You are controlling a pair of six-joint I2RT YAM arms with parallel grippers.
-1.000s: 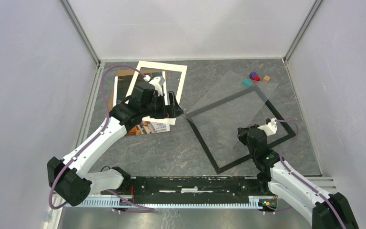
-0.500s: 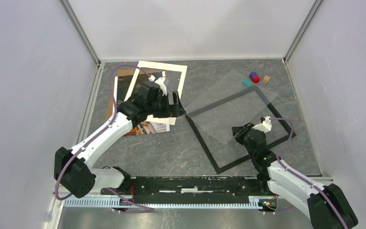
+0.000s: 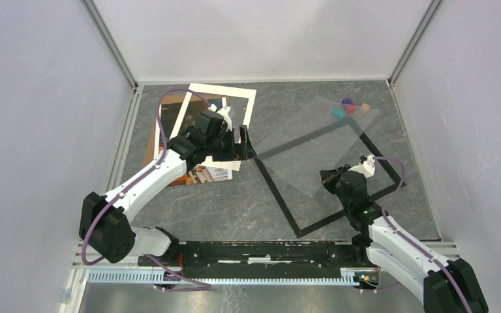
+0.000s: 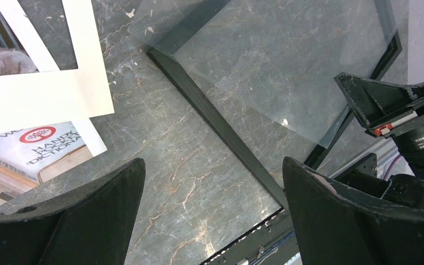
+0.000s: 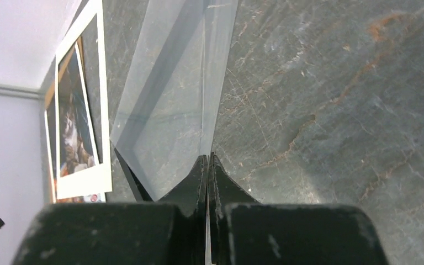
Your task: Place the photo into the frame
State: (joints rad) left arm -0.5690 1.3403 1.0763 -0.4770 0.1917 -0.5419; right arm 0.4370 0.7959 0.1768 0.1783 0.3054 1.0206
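The black frame (image 3: 277,195) lies flat at centre right; it also shows in the left wrist view (image 4: 221,132) and the right wrist view (image 5: 130,174). The cat photo (image 3: 214,105) lies at back left under the white mat (image 3: 249,107), and part of it shows through the mat's window (image 5: 74,121). My right gripper (image 3: 327,176) (image 5: 208,157) is shut on the near edge of the clear sheet (image 3: 313,147) (image 5: 165,110) and holds it tilted over the frame. My left gripper (image 3: 244,143) (image 4: 213,163) is open and empty just above the frame's left corner.
A brown backing board (image 3: 151,147) and a colourful print (image 3: 212,173) (image 4: 44,146) lie under the mat (image 4: 44,99). Small coloured blocks (image 3: 348,105) sit at the back right behind the sheet's far corner. Walls close in the sides and back.
My left gripper has come down a little near the frame's left corner. My right gripper has barely moved with the sheet, whose far corner now covers the blocks.
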